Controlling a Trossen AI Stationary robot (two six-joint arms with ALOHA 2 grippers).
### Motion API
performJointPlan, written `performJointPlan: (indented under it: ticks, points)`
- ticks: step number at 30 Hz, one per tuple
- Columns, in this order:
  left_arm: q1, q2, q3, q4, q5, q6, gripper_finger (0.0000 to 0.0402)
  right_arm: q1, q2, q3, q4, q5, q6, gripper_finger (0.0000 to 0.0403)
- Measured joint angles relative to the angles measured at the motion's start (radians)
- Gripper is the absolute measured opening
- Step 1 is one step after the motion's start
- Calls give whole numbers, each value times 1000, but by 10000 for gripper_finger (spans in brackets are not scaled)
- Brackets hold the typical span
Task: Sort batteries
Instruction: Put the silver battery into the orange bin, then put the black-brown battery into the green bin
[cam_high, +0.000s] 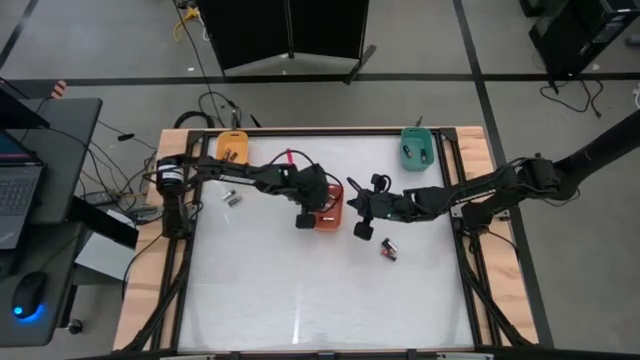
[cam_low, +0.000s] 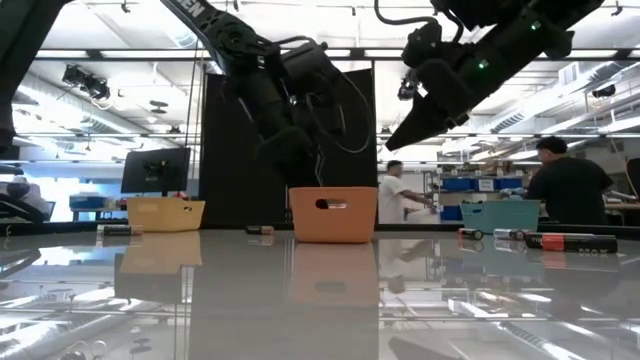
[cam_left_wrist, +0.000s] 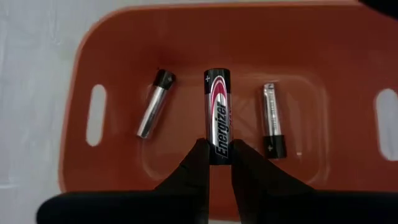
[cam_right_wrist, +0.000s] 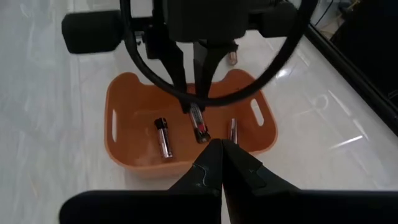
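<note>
A red-orange tray (cam_left_wrist: 348, 74) stands mid-table, and two small batteries (cam_left_wrist: 154, 112) (cam_left_wrist: 273, 119) lie flat on its floor. Over the tray my left gripper (cam_left_wrist: 219, 155) is shut on a black-and-red Energizer battery (cam_left_wrist: 217, 106). The right wrist view shows that battery (cam_right_wrist: 198, 123) hanging over the tray (cam_right_wrist: 127, 140). My right gripper (cam_right_wrist: 222, 148) is shut and holds nothing; it hovers just right of the tray (cam_high: 330, 218) in the high view. Loose batteries (cam_high: 388, 249) lie on the table at the left (cam_high: 232, 198) and near the right gripper. My left gripper pinches the Energizer battery between its two fingertips (cam_left_wrist: 196, 157) at the end away from the plus mark (cam_left_wrist: 219, 148). The fingers slant down from above and the battery sticks out past them, in line with them. It hangs tilted, clear of the tray floor.
A yellow-orange tray (cam_high: 232, 146) stands at the far left corner and a teal tray (cam_high: 417, 150) at the far right. The low view shows more loose batteries (cam_low: 260, 230) (cam_low: 480, 234) on the tabletop. People stand in the room beyond the table.
</note>
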Motion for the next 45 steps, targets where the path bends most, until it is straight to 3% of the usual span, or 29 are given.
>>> performJointPlan:
  ticks: [25,28,33,45]
  points:
    - [0,0,0,-9,-66,21,111,0,0,0,12,-1,-2,11]
    - [0,-14,-2,-34,-105,23,91,0,0,0,11,-1,-2,11]
    - [0,-104,-5,-46,-100,24,12,0,0,1,4,-2,-2,11]
    - [58,-409,-182,-29,-82,26,3,15,1,1,28,-2,-2,11]
